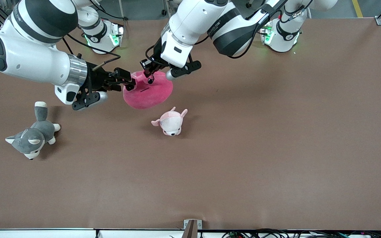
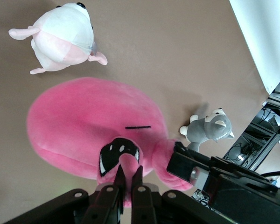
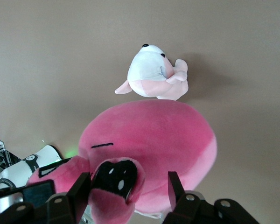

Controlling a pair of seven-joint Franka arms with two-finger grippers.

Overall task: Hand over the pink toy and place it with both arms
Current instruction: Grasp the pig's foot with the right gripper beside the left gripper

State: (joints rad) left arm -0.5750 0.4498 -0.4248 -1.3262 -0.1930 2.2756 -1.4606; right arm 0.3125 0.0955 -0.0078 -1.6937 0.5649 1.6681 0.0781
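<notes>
**Mia:** Where is the pink toy (image 1: 150, 94)?

**Ben:** It is held up over the middle part of the bench (image 1: 276, 148), closer to the edge where the arms stand than to the camera's edge. It hangs a bit toward the right arm's end. Both tools are at the top of it.

**Mia:** What is the left tool (image 1: 149, 74) doing?

**Ben:** It points down at the toy. Its two fingers (image 2: 117, 179) are almost together, and they pinch a little fold of pink fur next to a black eye.

**Mia:** And the right tool (image 1: 131, 82)?

**Ben:** It comes in from the side, at the toy's edge. Its fingers (image 3: 81, 186) are wide apart. A pink bump with a black eye sits between them. One finger touches the bump, and the other has a gap.

**Mia:** What else is there?

**Ben:** A small pale pink plush (image 1: 170, 123) lies below the pink toy, nearer the camera. A grey husky plush (image 1: 31, 137) lies near the right arm's end.
</notes>
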